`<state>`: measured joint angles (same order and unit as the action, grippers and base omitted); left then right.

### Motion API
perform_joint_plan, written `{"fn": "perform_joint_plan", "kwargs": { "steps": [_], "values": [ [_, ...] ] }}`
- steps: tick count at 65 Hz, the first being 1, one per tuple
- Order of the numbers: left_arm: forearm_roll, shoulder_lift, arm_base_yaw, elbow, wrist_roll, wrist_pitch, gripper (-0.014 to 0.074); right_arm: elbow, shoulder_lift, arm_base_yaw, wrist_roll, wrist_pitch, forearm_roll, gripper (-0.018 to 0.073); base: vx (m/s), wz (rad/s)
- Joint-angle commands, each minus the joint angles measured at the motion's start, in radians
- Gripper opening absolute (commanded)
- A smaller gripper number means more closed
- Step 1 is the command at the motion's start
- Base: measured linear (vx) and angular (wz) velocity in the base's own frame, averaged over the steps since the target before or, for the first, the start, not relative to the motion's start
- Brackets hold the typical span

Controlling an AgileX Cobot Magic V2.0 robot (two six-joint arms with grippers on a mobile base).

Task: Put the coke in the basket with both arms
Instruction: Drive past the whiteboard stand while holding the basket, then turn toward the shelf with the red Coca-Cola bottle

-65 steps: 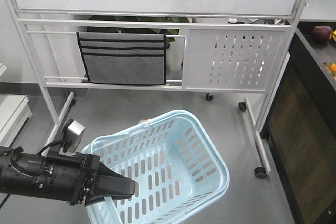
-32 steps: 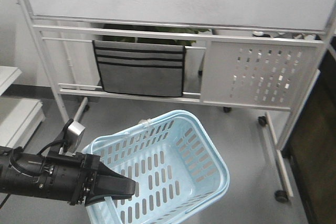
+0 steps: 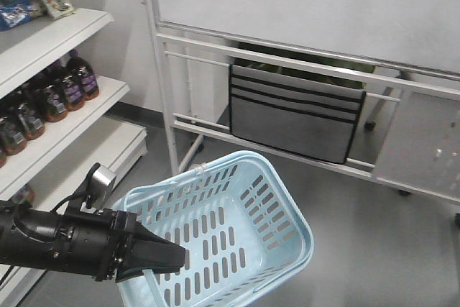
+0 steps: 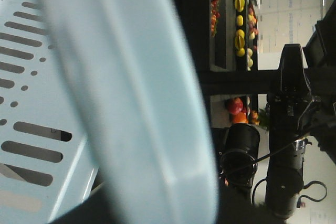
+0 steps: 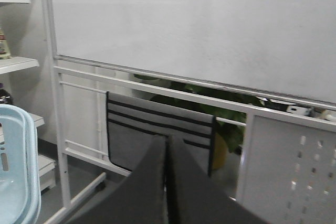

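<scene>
Exterior front-facing: dark bottles on white shelves left of the black left pincer, clamped on the rim of the slotted light-blue plastic basket; right pincer closed, empty.

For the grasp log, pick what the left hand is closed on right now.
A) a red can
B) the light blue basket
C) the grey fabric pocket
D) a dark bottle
B: in the front view the left hand is clamped at the near edge of the basket, and the left wrist view is filled by that pale blue plastic.
</scene>
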<state>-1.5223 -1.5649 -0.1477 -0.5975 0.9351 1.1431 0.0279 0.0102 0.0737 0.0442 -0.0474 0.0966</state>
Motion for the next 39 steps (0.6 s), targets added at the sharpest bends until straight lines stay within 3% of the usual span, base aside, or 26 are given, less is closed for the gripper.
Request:
{"fn": "perform_joint_plan", "kwargs": {
  "steps": [1,39],
  "values": [
    [-0.068,0.038,-0.004,-0.019,0.016,0.09,-0.0006,0.011,0.018,-0.004,-0.007,0.079,0.004,-0.001,0.16,0.59],
    [-0.068,0.038,-0.004,-0.019,0.016,0.09,-0.0006,0.011,0.018,-0.004,-0.007,0.077,0.004,-0.001,0.13,0.48]
  ]
}}
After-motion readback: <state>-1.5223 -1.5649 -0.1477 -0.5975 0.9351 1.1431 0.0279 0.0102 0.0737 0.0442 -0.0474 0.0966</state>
